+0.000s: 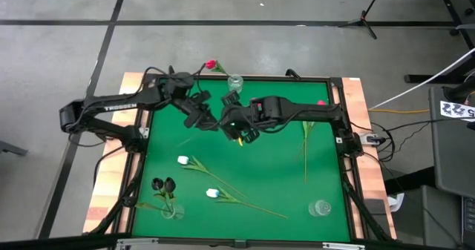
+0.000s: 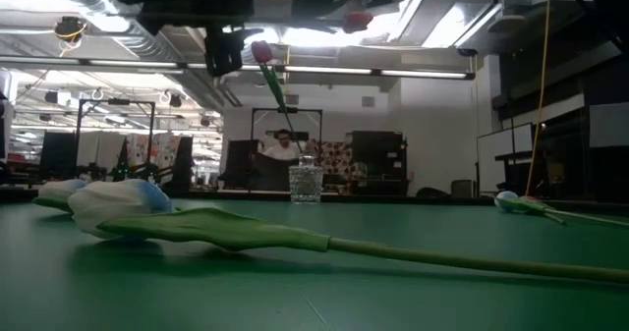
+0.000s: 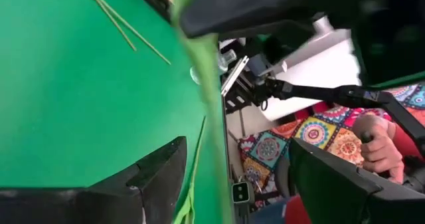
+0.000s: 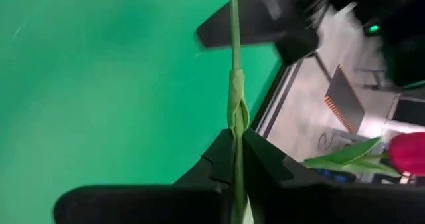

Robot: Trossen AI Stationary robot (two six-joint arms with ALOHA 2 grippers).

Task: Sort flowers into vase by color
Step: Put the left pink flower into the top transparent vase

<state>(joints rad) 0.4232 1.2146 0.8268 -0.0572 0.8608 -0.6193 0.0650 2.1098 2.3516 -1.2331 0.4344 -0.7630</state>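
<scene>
One pink-red tulip [image 1: 211,64] hangs over the bench's far edge, its stem in the far glass vase, and another has its stem clenched in your right hand [image 4: 238,151] while the left hand [image 1: 199,113] waits released beside it, so lower that stem straight into the far glass vase [image 1: 235,81].

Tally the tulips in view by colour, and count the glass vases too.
Pink-red tulips: 2
White tulips: 3
Near-black tulips: 2
Glass vases: 3
Total: 7 tulips, 10 things with the vases.
</scene>
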